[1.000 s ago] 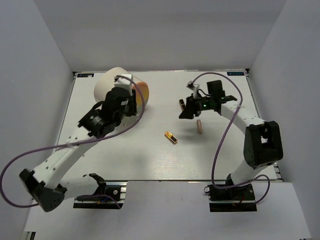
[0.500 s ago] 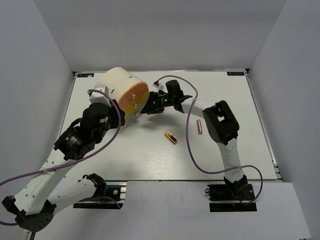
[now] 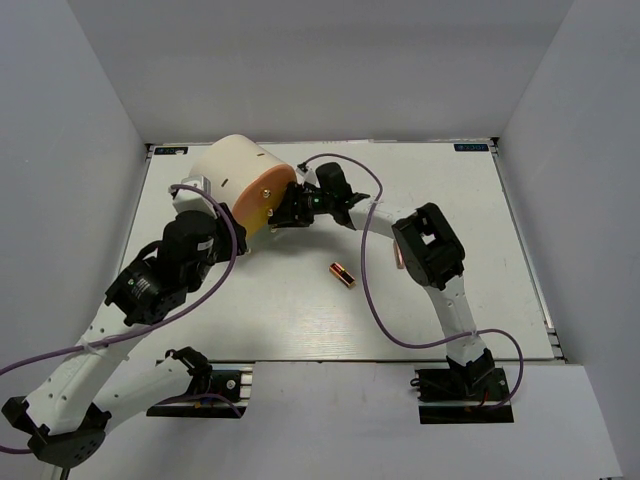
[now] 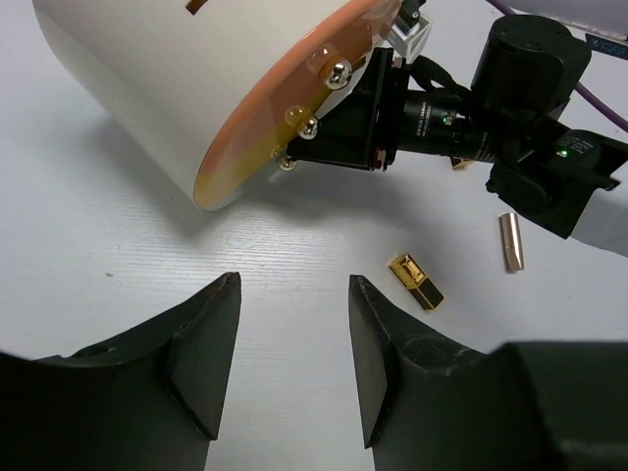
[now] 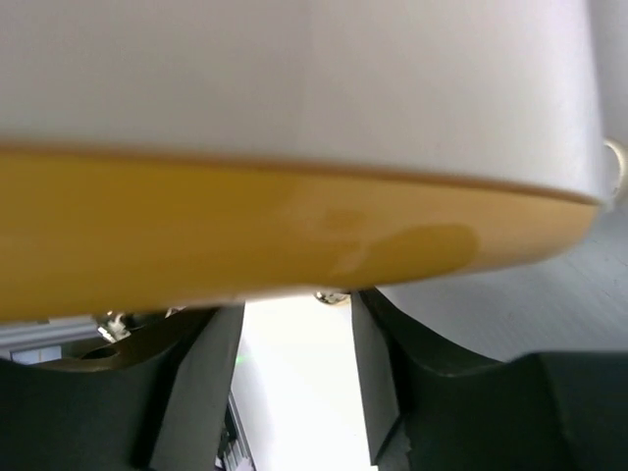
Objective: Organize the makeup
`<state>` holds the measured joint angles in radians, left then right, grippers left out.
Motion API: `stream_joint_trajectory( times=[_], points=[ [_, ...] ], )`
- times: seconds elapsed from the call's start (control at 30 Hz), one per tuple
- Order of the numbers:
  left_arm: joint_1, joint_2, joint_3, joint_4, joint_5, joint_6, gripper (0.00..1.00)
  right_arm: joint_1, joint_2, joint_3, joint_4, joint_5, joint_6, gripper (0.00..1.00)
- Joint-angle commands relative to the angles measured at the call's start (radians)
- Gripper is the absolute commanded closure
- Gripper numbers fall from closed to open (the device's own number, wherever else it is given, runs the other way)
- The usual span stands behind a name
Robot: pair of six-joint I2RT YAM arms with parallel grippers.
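1. From above, the cream cylinder (image 3: 232, 170) is lying on its side at the far left of the table (image 3: 480, 200), with its orange front (image 3: 262, 200) facing right. The right gripper (image 3: 285, 212) is sitting right against that front. The left arm (image 3: 140, 290) is reaching toward the cylinder's near side, and its wrist is hiding the fingers. A gold-and-black lipstick (image 3: 343, 274) is lying alone mid-table. A rose-gold tube (image 3: 399, 257) is peeking out just beside the right arm (image 3: 430, 245).

2. In the left wrist view, the left gripper (image 4: 294, 285) is hanging over bare table with its fingers apart and holding nothing. Beyond it, the lipstick and the tube are lying apart from each other, and the right gripper is meeting the orange front beside its metal knobs (image 4: 307, 126).

3. In the right wrist view, the right gripper's fingers are standing apart and the orange front is filling the view above them. One small knob is showing at the gap between the tips. Whether the fingers are touching it, I cannot tell.
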<state>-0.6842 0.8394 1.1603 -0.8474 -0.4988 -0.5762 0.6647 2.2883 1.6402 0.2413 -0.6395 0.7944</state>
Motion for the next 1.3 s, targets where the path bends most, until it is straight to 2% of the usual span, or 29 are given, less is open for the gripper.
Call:
stream_joint_trajectory(
  times=[0.0, 0.43, 1.07, 1.13, 1.23, 1.27],
  points=[
    [0.003, 0.006, 0.010, -0.004, -0.021, 0.001, 0.42, 0.016, 0.008, 0.009, 0.053, 0.034, 0.032, 0.48],
    [0.003, -0.003, 0.013, -0.008, -0.034, 0.001, 0.41, 0.016, -0.052, -0.105, 0.107, 0.080, 0.101, 0.49],
    [0.003, 0.001, 0.018, -0.012, -0.012, -0.004, 0.41, 0.039, -0.020, -0.075, 0.165, 0.107, 0.155, 0.50],
    [0.003, 0.001, 0.015, -0.007, -0.004, -0.007, 0.41, 0.039, -0.016, -0.074, 0.187, 0.109, 0.155, 0.52],
    [0.003, 0.003, 0.010, -0.002, 0.006, -0.013, 0.41, 0.042, -0.013, -0.075, 0.205, 0.109, 0.152, 0.64],
    [0.003, 0.004, 0.013, -0.002, 0.008, -0.013, 0.42, 0.042, -0.015, -0.082, 0.208, 0.107, 0.149, 0.72]
  ],
)
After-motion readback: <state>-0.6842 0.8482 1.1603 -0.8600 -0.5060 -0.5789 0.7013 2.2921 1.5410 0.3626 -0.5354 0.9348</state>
